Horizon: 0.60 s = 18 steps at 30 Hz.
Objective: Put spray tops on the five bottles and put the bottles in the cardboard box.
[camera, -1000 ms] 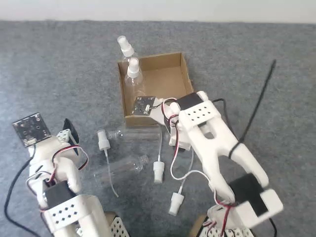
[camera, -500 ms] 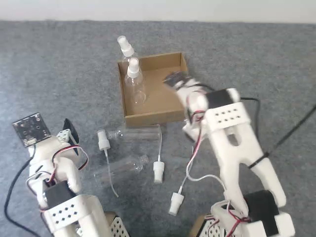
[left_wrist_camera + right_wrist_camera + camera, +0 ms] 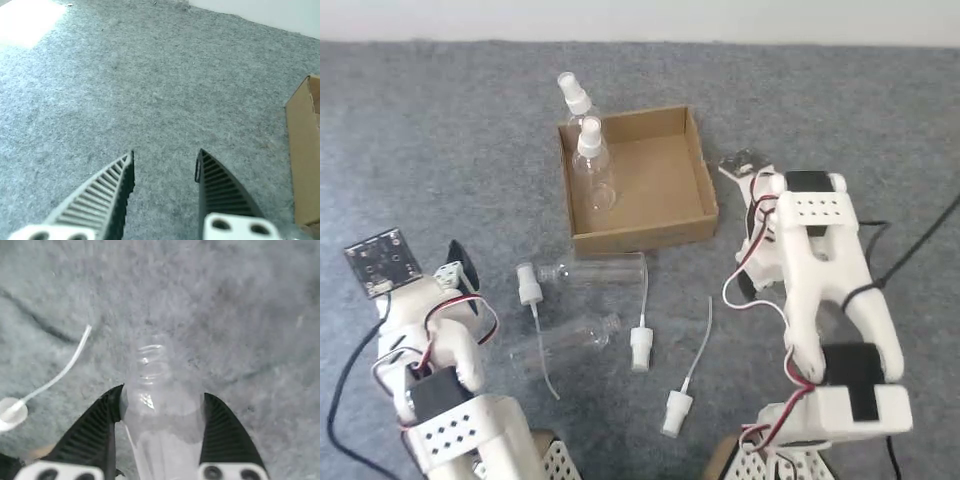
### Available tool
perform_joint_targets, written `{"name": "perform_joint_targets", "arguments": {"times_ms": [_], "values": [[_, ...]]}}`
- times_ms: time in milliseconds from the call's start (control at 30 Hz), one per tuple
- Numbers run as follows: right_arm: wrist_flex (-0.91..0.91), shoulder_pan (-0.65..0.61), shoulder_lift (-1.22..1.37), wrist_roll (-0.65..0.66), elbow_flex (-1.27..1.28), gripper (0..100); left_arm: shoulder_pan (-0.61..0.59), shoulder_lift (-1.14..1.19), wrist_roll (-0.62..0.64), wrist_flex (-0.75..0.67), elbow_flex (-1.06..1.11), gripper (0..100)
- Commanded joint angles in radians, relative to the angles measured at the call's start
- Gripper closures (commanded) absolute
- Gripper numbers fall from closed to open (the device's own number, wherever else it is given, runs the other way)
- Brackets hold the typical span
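My right gripper (image 3: 162, 395) is shut on a clear bottle (image 3: 160, 410) whose threaded neck is bare, held over the grey carpet. My right arm (image 3: 815, 230) stands just right of the cardboard box (image 3: 695, 165). One topped bottle (image 3: 592, 160) stands inside the box, and another (image 3: 575, 100) stands just behind it. Two bare bottles (image 3: 595, 272) (image 3: 565, 340) lie in front of the box among three loose spray tops (image 3: 528, 285) (image 3: 640, 345) (image 3: 677, 410). My left gripper (image 3: 165, 160) is open over bare carpet at the lower left, with a box wall (image 3: 302, 165) off to one side.
A grey carpet (image 3: 440, 150) covers the whole table. A black cable (image 3: 920, 250) runs along the right side. A spray top (image 3: 10, 412) with its thin tube lies near the held bottle. Open carpet lies left of the box and at the far right.
My right arm has swung from the box's front edge, across its right side, to the carpet right of the box. The left arm has kept still.
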Motion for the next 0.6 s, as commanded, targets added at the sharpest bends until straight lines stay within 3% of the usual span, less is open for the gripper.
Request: {"name": "perform_joint_targets", "arguments": {"times_ms": [0,200,567], "values": [[-0.047,0.013,0.039,0.038,-0.051,92.5,0.002,-0.014,0.002,-0.035,-0.012,81],[-0.058,0.005,0.122,0.103,-0.054,80.4,0.002,-0.014,0.002,-0.035,-0.012,81],[-0.076,0.007,0.16,0.229,-0.052,78.8,0.002,-0.014,0.002,-0.035,-0.012,81]]}}
